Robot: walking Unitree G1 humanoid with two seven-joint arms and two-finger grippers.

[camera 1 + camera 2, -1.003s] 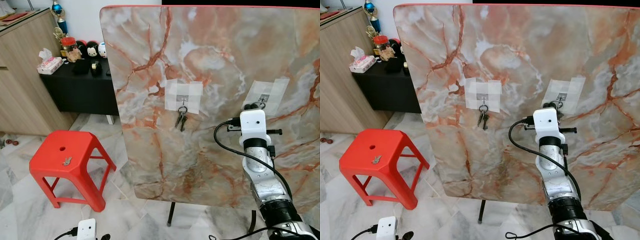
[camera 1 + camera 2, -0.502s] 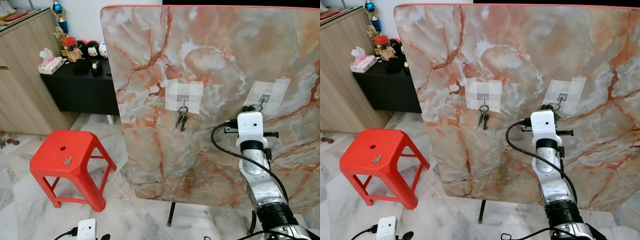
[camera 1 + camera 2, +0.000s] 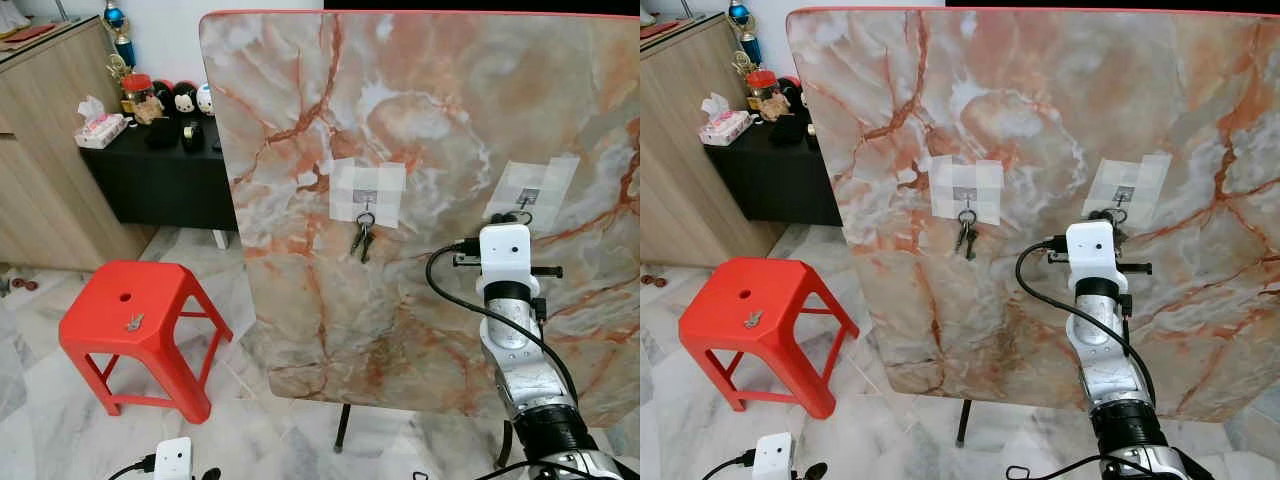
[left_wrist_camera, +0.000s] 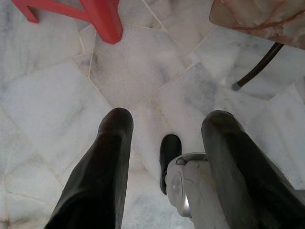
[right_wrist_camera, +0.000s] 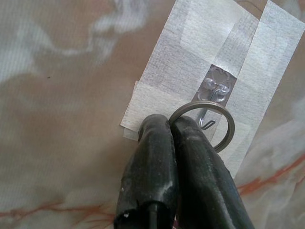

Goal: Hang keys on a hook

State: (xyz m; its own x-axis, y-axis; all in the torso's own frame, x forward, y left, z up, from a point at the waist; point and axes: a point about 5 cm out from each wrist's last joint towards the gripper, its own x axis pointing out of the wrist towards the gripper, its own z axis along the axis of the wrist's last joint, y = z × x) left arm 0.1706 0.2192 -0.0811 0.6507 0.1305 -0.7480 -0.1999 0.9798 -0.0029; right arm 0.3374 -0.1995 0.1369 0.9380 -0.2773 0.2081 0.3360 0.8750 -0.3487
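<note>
Keyring (image 5: 202,125) is pinched by the right gripper's (image 5: 170,125) closed fingers at the taped hook (image 5: 213,98); its loop circles the hook tip. Head view: right gripper (image 3: 505,215) raised to the marble board (image 3: 420,120). Left gripper (image 4: 164,124) hangs open, empty, over floor.
</note>
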